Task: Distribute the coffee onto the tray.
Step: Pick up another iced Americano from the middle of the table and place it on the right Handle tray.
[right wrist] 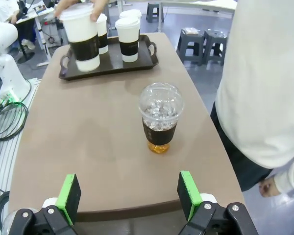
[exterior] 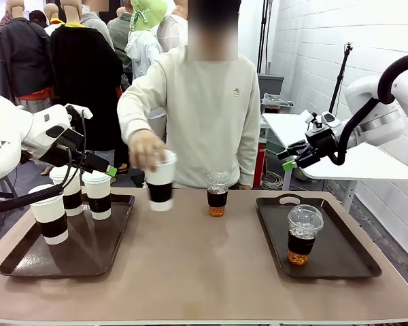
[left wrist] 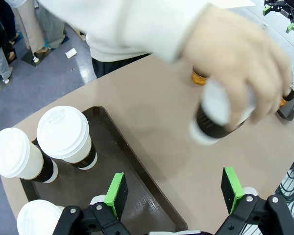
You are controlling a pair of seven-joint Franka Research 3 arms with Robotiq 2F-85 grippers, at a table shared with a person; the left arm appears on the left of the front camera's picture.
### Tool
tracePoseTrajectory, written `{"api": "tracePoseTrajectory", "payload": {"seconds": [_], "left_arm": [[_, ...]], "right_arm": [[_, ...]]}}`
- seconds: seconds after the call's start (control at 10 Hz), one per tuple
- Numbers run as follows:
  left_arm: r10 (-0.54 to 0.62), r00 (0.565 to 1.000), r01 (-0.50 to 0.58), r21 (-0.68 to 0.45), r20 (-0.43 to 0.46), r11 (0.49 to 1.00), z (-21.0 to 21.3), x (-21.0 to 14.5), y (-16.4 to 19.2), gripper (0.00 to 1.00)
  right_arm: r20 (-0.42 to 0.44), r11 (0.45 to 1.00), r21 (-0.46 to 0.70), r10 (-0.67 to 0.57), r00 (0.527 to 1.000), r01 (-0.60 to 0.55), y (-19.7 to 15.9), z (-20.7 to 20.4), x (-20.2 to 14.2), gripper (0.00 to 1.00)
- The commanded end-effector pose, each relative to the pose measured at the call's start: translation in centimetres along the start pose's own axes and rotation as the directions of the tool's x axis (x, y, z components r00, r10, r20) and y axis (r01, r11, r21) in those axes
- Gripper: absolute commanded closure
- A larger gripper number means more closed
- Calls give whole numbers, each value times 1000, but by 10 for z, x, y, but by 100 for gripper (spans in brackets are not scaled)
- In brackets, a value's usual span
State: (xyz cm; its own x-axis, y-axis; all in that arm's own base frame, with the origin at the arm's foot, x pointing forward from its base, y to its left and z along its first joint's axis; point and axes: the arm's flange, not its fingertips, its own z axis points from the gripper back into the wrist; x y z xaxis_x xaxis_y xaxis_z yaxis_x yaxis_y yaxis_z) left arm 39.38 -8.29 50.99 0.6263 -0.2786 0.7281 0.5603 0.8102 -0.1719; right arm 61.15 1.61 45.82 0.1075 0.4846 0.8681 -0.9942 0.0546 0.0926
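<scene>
Six cups are out: four tall white paper cups with dark sleeves and two clear dome-lidded cups of amber liquid.

Three paper cups stand upright on the left tray [exterior: 20, 266]. The near paper cup [exterior: 49, 216] is by its left rim. The far-left paper cup [exterior: 69, 190] and the far-right paper cup [exterior: 97, 195] stand side by side toward its far edge.

The fourth paper cup [exterior: 160, 185] is tilted in the person's hand [exterior: 145, 148], which grips it around the lid just right of that tray, over the far part of the counter [exterior: 190, 278]. You cannot tell whether its base touches the counter.

One of the two clear cups, the middle clear cup [exterior: 217, 193], stands on the bare counter near the far edge, about midway between the trays. The right clear cup [exterior: 303, 234] stands upright on the right tray [exterior: 347, 266], the one cup there.

Your left gripper [left wrist: 176, 188] hangs above the left tray's right rim, its jaws spread wide with nothing between them. Your right gripper [exterior: 285, 160] hangs off the counter's far right corner, well apart from every cup, jaws just as wide and empty. Its wrist view looks along the counter past the middle clear cup toward the left tray.
</scene>
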Motion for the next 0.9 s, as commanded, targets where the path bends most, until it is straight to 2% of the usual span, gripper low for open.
{"api": "tracePoseTrajectory", "payload": {"seconds": [0.0,0.2,0.6,0.8], "left_arm": [[-2,1000,2,-3,-2,1000,0,-1,3,0],[-2,1000,2,-3,-2,1000,0,-1,3,0],[-2,1000,2,-3,-2,1000,0,-1,3,0],[-2,1000,2,-3,-2,1000,0,-1,3,0]], "right_arm": [[6,999,-10,32,999,-32,-11,-23,8,0],[-15,999,0,38,999,-38,-21,-53,10,0],[21,997,-71,36,999,-35,-29,-80,0,0],[70,998,-45,41,997,-38,-32,-85,-15,0]]}}
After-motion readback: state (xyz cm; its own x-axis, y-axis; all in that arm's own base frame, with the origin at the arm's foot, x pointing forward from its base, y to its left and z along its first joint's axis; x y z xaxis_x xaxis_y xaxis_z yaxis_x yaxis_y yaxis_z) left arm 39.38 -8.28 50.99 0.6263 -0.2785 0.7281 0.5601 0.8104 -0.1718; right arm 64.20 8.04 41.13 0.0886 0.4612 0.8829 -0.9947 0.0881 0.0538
